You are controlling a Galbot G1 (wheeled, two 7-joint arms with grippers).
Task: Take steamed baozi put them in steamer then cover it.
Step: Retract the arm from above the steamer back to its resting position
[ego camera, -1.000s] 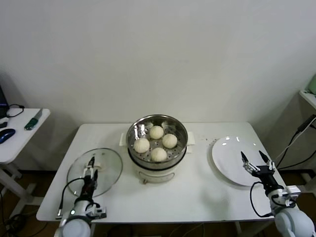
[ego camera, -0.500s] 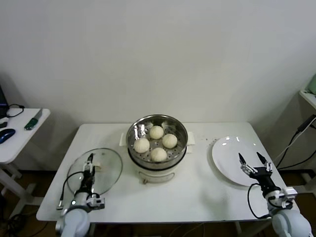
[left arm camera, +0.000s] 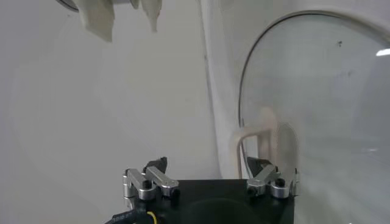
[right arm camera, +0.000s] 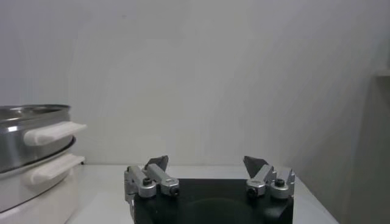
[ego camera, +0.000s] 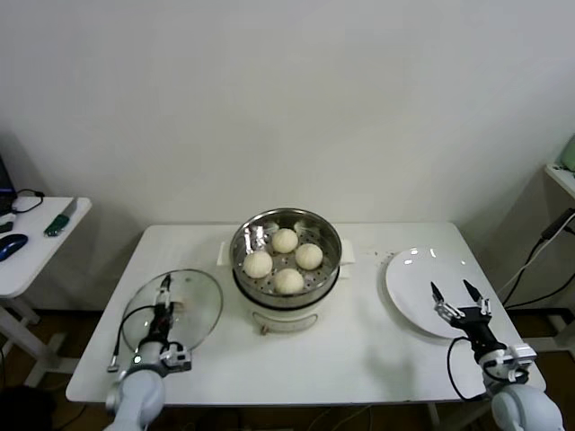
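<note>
**Lid handle sits just past the left claw**

Since the earlier frames, both arms have sunk a little lower over the white rectangular table (ego camera: 377, 355), while the buns, the basket and the lid have kept their places.

All four small round cream-white steamed baozi (ego camera: 287, 281) lie inside the round shiny stainless-steel steamer basket (ego camera: 332, 235), which stands on its white pot base in the middle of the table. So I judge that only the covering remains.

The round clear glass cover with a metal rim (ego camera: 199, 310) lies flat on the table, to the left of the steamer and near it. The left gripper (ego camera: 164, 296) hovers over the near part of this cover with its jaws spread wide, holding nothing. In the left wrist view, the flat cream handle (left arm camera: 266, 139) stands directly ahead of the left gripper (left arm camera: 210, 173), nearer to one finger than to the other, and I cannot tell its long axis for sure.

The right gripper (ego camera: 455, 299) is also wide open and empty, at the near edge of the flat round white plate (ego camera: 409, 269), well apart from the cover. The left arm is clearly the nearer one for the lid.
</note>
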